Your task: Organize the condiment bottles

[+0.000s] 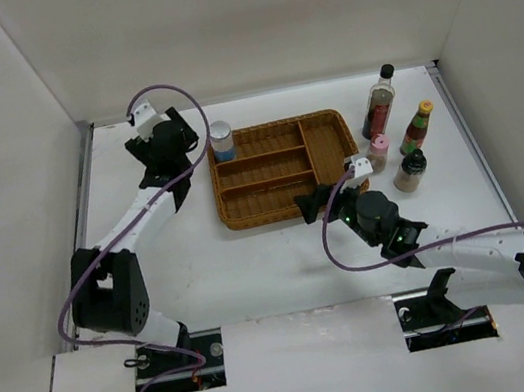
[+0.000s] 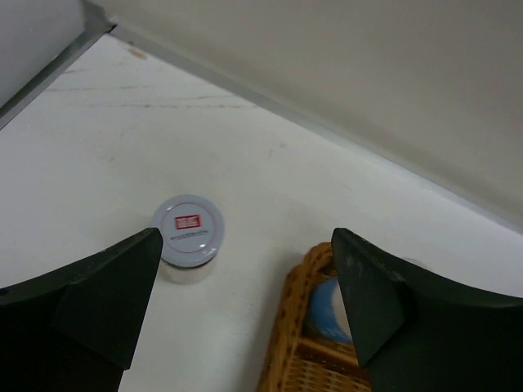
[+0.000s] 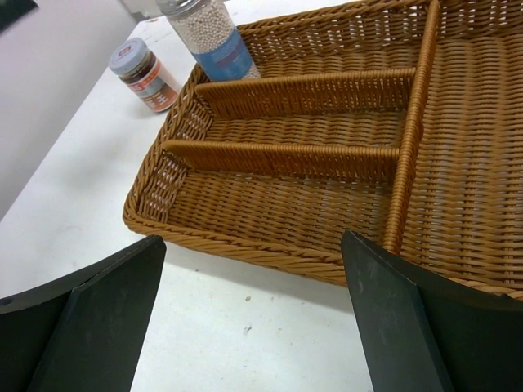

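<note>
Condiment jar with white lid (image 2: 188,231) stands on the table (image 2: 122,147) just ahead of your left gripper (image 2: 248,241), a little toward its left finger. This gripper is spread wide and holds nothing. The jar looks small, light and stiff, probably with smooth, slippery sides, so take it around the body under the lid. Your right gripper (image 3: 253,245) is spread and empty too, the wicker tray (image 3: 286,196) directly before it.
</note>
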### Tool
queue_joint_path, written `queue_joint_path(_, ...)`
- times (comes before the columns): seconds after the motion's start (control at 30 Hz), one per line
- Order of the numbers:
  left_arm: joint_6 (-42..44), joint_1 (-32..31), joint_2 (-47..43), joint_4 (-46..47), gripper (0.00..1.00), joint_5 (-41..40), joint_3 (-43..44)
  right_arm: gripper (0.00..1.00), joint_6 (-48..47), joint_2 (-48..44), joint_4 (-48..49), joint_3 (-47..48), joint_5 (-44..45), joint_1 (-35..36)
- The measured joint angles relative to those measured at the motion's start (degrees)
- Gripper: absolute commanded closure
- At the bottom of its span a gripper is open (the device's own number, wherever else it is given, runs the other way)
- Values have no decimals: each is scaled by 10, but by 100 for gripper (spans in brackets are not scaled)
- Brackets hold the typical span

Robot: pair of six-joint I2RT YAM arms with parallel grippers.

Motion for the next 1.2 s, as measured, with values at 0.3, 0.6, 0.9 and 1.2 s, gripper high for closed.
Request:
queue_joint_path(0.3, -26, 50, 107, -53, 16, 18, 1, 3, 0, -1, -3, 0, 0, 0)
queue_joint_path(0.6, -27, 89, 175, -59, 18, 52, 37, 2, 0, 13, -5, 0, -8, 0)
queue_joint_path(0.9, -25, 101, 198, -45, 64, 67, 61, 2, 1, 15, -7, 0, -11, 0)
queue_joint_path(1.2, -27, 63, 57, -36, 68, 15, -85, 2, 2, 15, -7, 0, -13, 0)
